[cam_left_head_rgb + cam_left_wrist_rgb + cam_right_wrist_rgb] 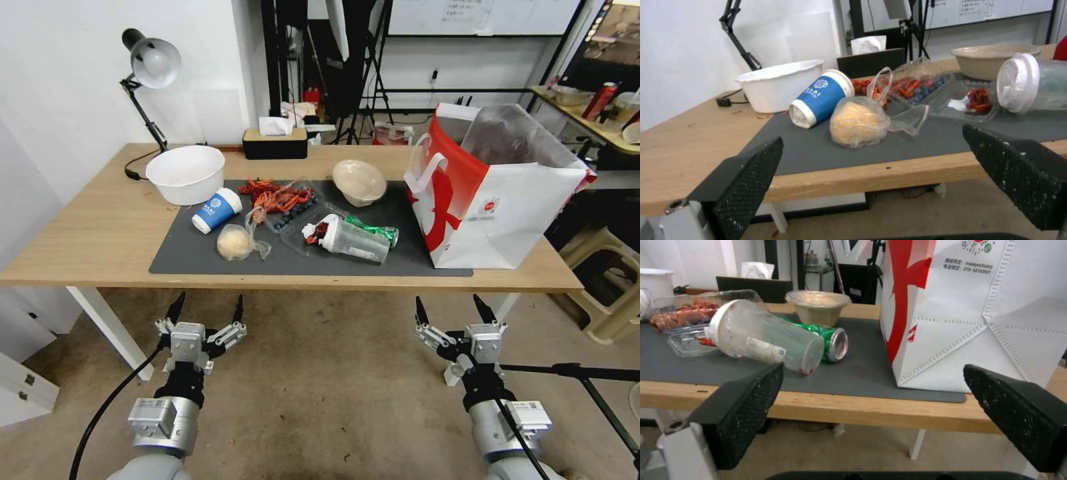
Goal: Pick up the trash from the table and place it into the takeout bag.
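The trash lies on the table's dark mat: a blue-and-white paper cup on its side, a bun in a clear bag, red crayfish shells in clear trays, a clear plastic cup on its side, a crushed green can and a beige bowl. The takeout bag stands open at the right end. Both grippers are held level in front of the front edge, left gripper and right gripper, each open and empty. The left wrist view faces the bun; the right wrist view faces the plastic cup and bag.
A white basin, a desk lamp and a black tissue box stand at the back of the table. A beige stool sits right of the table, a tripod leg crosses the floor near my right arm.
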You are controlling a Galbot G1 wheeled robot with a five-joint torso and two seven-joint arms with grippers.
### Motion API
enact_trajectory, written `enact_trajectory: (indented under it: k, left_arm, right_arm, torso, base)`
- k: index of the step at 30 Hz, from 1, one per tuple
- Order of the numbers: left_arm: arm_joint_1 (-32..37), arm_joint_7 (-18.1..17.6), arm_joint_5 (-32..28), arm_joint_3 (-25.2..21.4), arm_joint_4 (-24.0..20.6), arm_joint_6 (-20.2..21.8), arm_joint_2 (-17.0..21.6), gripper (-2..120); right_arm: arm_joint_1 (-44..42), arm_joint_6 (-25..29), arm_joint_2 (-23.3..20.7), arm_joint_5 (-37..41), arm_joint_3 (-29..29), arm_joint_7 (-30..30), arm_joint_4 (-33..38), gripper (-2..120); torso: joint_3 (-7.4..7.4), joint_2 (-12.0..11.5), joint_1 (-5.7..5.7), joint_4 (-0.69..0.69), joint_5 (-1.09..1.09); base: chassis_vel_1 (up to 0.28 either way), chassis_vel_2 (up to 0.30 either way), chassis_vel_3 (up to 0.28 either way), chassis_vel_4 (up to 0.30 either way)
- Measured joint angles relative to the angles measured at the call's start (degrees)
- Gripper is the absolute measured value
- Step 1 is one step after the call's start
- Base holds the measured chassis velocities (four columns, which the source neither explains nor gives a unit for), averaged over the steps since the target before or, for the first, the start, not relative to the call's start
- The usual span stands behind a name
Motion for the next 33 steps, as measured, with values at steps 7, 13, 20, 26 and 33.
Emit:
enact_trajectory:
  k: [7,13,20,26,33]
  left_arm:
    - [0.0,0.0,0.0,0.0,0.0,0.0,0.0,100]
    - [-0.01,0.0,0.0,0.0,0.0,0.0,0.0,100]
    - [0.0,0.0,0.0,0.0,0.0,0.0,0.0,100]
    - [-1.75,-0.05,-2.04,0.74,-0.42,2.81,-0.52,100]
    - [-8.31,-1.12,-10.29,4.1,-2.81,12.93,-2.67,100]
  right_arm:
    - [0.0,0.0,0.0,0.0,0.0,0.0,0.0,100]
    - [0.0,0.0,0.0,0.0,0.0,0.0,0.0,100]
    - [0.0,0.0,0.0,0.0,0.0,0.0,0.0,100]
    - [2.82,-3.4,1.11,1.0,0.18,0.24,0.83,100]
    - [9.63,-8.71,3.28,5.58,0.62,-0.03,2.26,100]
  torso:
    - [0.0,0.0,0.0,0.0,0.0]
    - [0.0,0.0,0.0,0.0,0.0]
    - [0.0,0.0,0.0,0.0,0.0]
    - [0.0,0.0,0.0,0.0,0.01]
    - [0.01,-0.01,0.04,-0.02,0.02]
  base:
    - [0.0,0.0,0.0,0.0]
    - [0.0,0.0,0.0,0.0]
    - [0.0,0.0,0.0,0.0]
    - [0.0,0.0,0.0,0.0]
    - [0.0,0.0,0.0,0.0]
